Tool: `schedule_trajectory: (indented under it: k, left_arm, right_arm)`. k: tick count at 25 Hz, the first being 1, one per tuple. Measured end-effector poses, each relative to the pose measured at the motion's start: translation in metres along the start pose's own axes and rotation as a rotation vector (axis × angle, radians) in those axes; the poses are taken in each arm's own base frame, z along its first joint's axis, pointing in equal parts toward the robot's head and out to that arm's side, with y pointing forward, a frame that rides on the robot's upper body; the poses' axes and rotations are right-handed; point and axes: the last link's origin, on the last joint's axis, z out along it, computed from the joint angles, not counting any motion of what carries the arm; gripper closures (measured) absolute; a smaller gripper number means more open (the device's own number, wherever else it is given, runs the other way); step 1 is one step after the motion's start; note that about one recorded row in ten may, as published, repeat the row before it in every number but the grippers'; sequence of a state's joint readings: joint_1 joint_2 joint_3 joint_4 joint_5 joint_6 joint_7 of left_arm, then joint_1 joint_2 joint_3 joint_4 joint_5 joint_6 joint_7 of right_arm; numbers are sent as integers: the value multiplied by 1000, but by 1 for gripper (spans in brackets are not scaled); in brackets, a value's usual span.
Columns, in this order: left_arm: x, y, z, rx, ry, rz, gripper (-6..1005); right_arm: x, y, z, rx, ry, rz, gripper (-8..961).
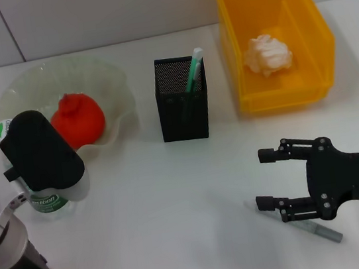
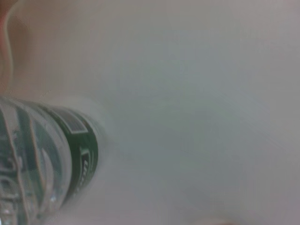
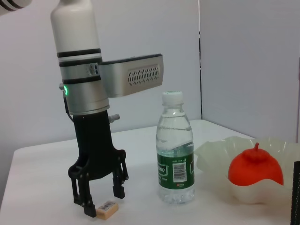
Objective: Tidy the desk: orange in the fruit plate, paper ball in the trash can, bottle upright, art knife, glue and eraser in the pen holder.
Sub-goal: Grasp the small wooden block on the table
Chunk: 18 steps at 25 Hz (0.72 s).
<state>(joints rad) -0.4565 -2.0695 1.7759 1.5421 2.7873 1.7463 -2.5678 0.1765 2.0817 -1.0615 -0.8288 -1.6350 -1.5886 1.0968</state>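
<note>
Standing upright on the white bench (image 1: 175,195), the bottle (image 3: 175,149) has its white cap on and sits just beside the fruit plate (image 1: 113,83), on the robot's left side. The orange (image 1: 78,119) lies in that plate, and the right wrist view shows it resting inside the ruffled rim with its knobbly top up. The paper ball (image 1: 266,54) lies on the floor of the trash can (image 1: 312,29) at the far right of the bench. Between plate and can stands the pen holder (image 1: 182,98), with a green-and-white pen (image 1: 193,70) leaning out of its top.

The left gripper (image 3: 100,199) points straight down at the near left of the bench, close to the bottle but apart from it. Its fingers are spread, their tips low over the surface, and the eraser (image 3: 107,209) lies flat between and just in front of them; whether a tip touches it cannot be told. The left wrist view shows the bottle's green label and ribbed clear wall close up against the bench, and a bit of the plate's rim.

The right gripper (image 1: 270,176) hangs over the near right of the bench, pointing toward the robot's left with its fingers wide apart and nothing between them. A slim grey tool (image 1: 320,230), either a pen or a knife, lies on the bench partly under that gripper.
</note>
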Motion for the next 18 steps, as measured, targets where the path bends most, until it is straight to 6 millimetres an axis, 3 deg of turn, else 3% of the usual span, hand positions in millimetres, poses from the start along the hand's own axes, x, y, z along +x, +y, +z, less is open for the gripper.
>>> schedule_trajectory:
  k: [18]
  left_arm:
    - [1,-2,3,-7,-15,-7,291]
  right_arm:
    - [0,-1,0,1,-1,-1,186]
